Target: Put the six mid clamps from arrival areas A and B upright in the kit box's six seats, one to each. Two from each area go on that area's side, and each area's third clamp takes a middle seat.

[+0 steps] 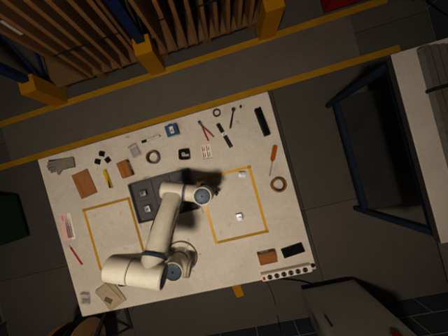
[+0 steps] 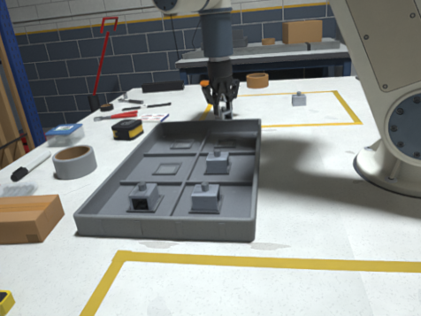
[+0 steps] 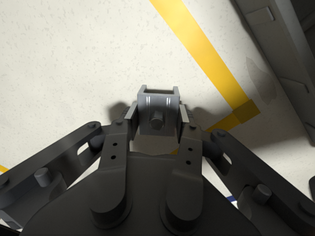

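Observation:
A grey mid clamp (image 3: 157, 114) stands upright on the table inside the corner of the yellow-taped arrival area (image 1: 237, 204), just beyond the far end of the kit box (image 2: 177, 179). Two more clamps stand in that area, one in the middle (image 1: 239, 216) and one near its far edge (image 1: 242, 174). The kit box holds three upright clamps: two in the nearest row (image 2: 143, 195) (image 2: 205, 196) and one in the middle row (image 2: 217, 160). The other taped area (image 1: 112, 228) is empty. My gripper (image 3: 156, 118) sits low over the table and is closed around the clamp at the corner.
The kit box's far wall (image 3: 285, 58) lies right beside my gripper. Beyond the box lie a tape measure (image 2: 127, 129), pliers (image 2: 117, 116), a tape roll (image 2: 74, 161) and a cardboard box (image 2: 26, 216). My arm's base (image 2: 393, 156) stands on the table's near side.

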